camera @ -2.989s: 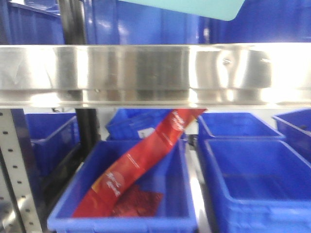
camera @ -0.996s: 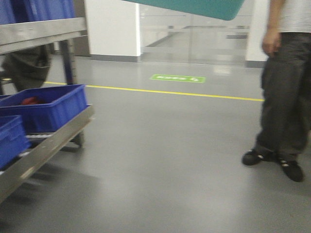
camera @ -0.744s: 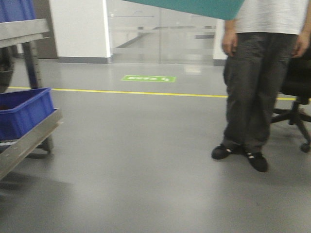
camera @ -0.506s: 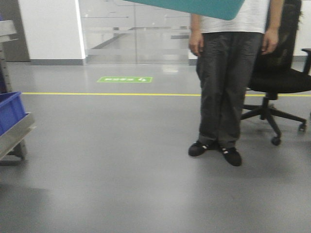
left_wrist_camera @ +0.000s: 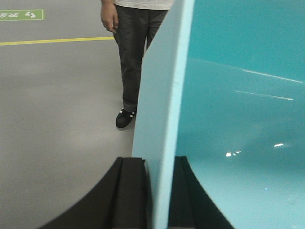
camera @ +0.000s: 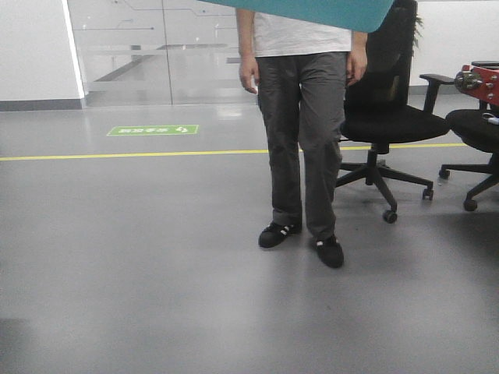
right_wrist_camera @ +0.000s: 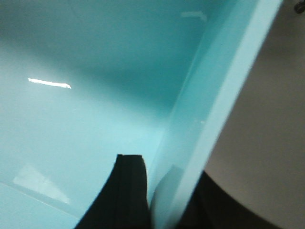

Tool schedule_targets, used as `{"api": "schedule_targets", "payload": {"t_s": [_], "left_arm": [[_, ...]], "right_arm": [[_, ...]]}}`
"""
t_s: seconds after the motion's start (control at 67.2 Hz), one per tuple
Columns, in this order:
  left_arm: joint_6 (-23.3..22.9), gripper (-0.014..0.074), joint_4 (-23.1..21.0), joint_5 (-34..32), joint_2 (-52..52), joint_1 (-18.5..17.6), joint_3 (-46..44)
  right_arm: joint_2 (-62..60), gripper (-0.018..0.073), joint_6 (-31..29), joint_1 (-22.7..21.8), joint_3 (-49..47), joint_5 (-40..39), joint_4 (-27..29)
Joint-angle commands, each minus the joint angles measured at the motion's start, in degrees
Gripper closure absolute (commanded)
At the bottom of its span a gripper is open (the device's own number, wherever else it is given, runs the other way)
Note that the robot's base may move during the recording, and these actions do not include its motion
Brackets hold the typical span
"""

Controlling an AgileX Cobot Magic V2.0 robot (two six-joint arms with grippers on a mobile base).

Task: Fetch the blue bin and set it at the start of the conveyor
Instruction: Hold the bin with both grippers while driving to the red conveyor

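Observation:
The blue bin (camera: pixel 327 12) hangs off the floor, and only its pale turquoise underside shows along the top edge of the front view. My left gripper (left_wrist_camera: pixel 156 160) is shut on the bin's left wall (left_wrist_camera: pixel 162 95), one black finger outside and one inside. My right gripper (right_wrist_camera: pixel 169 176) is shut on the bin's right wall (right_wrist_camera: pixel 209 105), its inner finger (right_wrist_camera: pixel 131 181) against the smooth interior. The conveyor start is out of view.
A person (camera: pixel 304 117) in dark trousers stands on the grey floor straight ahead. Behind him is a black office chair (camera: pixel 390 117), with a second chair (camera: pixel 479 125) and a red object (camera: pixel 482 82) at the far right. A yellow floor line (camera: pixel 117 155) and a green floor sign (camera: pixel 152 130) lie to the left.
The front view has swung to the right. The steel shelf with dark blue bins slid out on the left, and the person and chairs came into view. The bin stays gripped at the top.

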Motion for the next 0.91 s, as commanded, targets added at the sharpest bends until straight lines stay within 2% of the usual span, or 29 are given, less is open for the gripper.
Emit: {"api": "schedule_targets", "payload": {"t_s": [0.0, 0.892], "left_arm": [[-0.71, 0.0708, 0.02, -4.38, -0.78, 0.20, -0.85], [-0.71, 0.0708, 0.02, -4.38, -0.78, 0.20, -0.85]], "right_arm": [[-0.72, 0.0711, -1.85, -0.18, -0.34, 0.71, -2.15], [-0.72, 0.0711, -1.85, -0.18, -0.34, 0.71, -2.15]]}}
